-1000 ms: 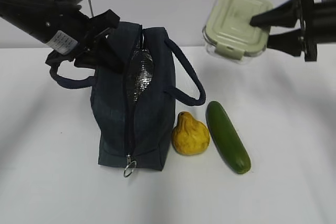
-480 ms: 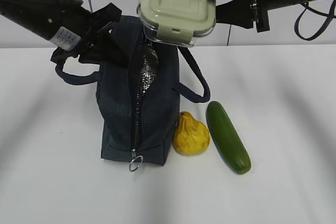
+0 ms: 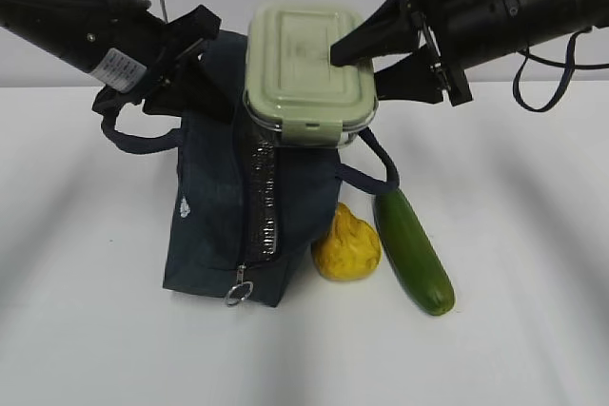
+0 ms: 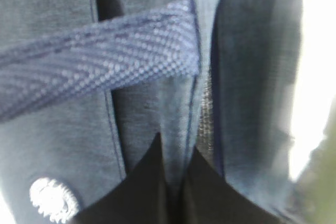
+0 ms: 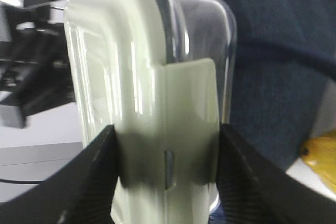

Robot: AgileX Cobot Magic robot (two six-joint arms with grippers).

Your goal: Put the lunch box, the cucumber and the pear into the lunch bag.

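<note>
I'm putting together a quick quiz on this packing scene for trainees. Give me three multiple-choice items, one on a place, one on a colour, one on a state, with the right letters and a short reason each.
1. Where is the lunch box?
A. held above the top of the lunch bag
B. flat on the table beside the pear
C. fully inside the bag

2. What colour is the pear?
A. dark green
B. yellow-orange
C. red

3. What is the right tool doing?
A. hanging open with nothing in it
B. gripping the cucumber
C. gripping the lunch box

Answers:
1 A, the box hangs over the bag's opening, clear of the table.
2 B, it lies yellow-orange beside the green cucumber.
3 C, its fingers clamp the box on both sides in the right wrist view.
</note>
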